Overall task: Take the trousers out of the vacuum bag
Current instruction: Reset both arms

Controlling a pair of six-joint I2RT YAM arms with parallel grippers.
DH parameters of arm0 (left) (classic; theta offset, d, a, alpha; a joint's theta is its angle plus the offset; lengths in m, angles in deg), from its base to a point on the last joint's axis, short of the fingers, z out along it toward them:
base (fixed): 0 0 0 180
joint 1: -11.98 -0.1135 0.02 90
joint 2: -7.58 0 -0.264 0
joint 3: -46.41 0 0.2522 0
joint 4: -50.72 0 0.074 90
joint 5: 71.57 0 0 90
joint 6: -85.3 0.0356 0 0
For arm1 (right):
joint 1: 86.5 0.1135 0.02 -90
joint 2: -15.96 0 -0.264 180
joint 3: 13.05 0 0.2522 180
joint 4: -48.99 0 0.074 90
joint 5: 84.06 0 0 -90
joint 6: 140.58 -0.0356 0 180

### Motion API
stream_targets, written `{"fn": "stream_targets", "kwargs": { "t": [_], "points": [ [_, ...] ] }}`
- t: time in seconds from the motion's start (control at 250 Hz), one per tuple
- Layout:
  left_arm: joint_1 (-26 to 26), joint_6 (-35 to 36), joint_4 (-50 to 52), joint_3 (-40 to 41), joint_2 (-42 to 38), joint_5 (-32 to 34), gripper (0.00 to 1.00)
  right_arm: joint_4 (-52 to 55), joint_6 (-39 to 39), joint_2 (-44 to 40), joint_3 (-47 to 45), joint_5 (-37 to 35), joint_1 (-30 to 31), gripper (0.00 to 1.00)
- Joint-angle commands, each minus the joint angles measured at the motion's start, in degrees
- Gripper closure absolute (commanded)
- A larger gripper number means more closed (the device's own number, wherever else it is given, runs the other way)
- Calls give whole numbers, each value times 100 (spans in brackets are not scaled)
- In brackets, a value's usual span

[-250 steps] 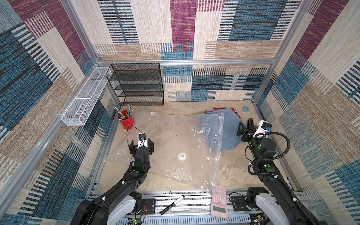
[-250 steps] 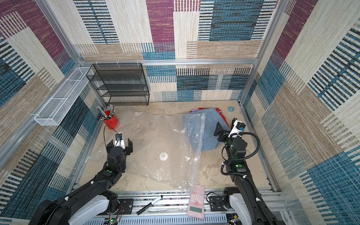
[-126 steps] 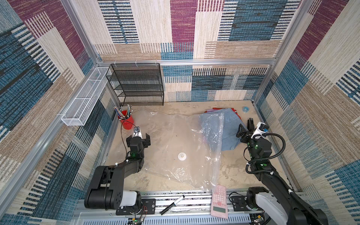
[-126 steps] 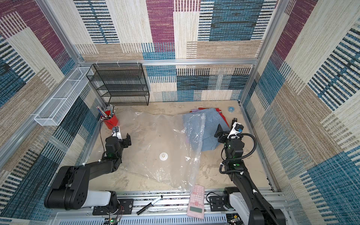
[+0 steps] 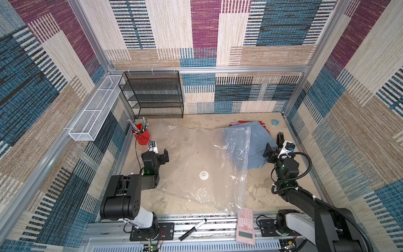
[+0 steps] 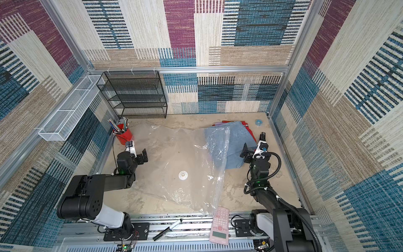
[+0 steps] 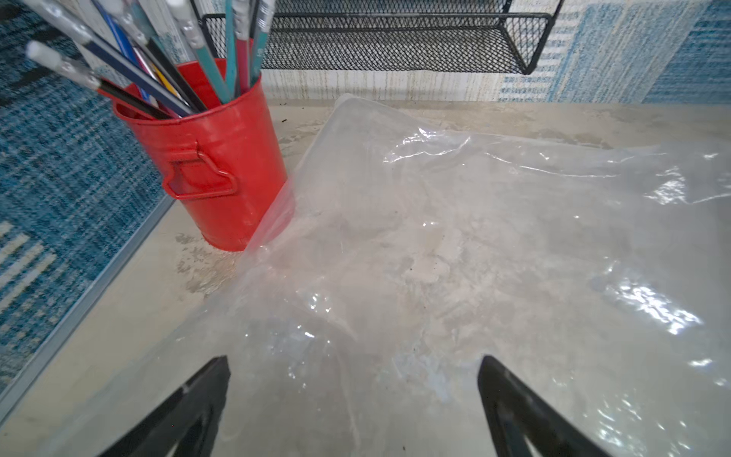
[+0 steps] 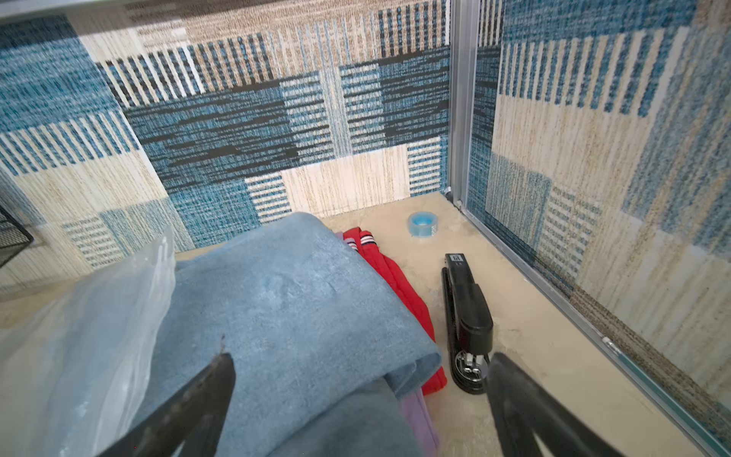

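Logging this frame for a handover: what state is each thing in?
vacuum bag, lying flat, zip edge draped over one side of the denim trousers.
denim trousers, folded, top of stack, mostly outside the bag.
red trousers, folded, under the denim.
lilac trousers, under the denim, edge showing.
left gripper, open, empty, above the bag.
right gripper, open, empty, above the denim.
pencil cup, upright, full.
stapler, closed, lying flat.

Blue, plum, beige patchwork walls [image 5: 205,32]; mottled sandy floor [image 5: 259,187]; black mesh shelf [image 5: 152,96]; white wire basket [image 5: 97,108], perhaps wall-hung
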State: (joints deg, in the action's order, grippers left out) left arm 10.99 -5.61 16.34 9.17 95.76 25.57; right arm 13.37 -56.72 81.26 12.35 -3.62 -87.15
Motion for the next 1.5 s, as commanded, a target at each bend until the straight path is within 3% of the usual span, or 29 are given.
{"fn": "stream_targets", "kwargs": {
  "t": [0.0,0.248,0.368,0.444,0.5,0.56,1.492],
  "points": [
    [-6,-10,16,-49,8,-116,1,-1151,188,416,-86,111,-115,1],
    [0,-23,-24,-25,5,-107,1,-2427,340,1836,-76,785,-204,1],
    [-6,-19,-22,-20,-3,-107,1,-2389,468,1988,-12,1170,-202,1],
    [-6,-23,-37,-17,-3,-107,1,-3178,542,2427,-161,1342,-193,1],
    [1,-30,-50,-2,-11,-91,1,-2702,505,2217,-129,1165,-193,1],
    [-6,-66,-63,7,-18,-2,1,-3119,473,2359,-203,1130,-195,1],
    [7,-62,-84,17,-18,19,1,-3005,472,2316,-180,1123,-199,1]
  ]
}}
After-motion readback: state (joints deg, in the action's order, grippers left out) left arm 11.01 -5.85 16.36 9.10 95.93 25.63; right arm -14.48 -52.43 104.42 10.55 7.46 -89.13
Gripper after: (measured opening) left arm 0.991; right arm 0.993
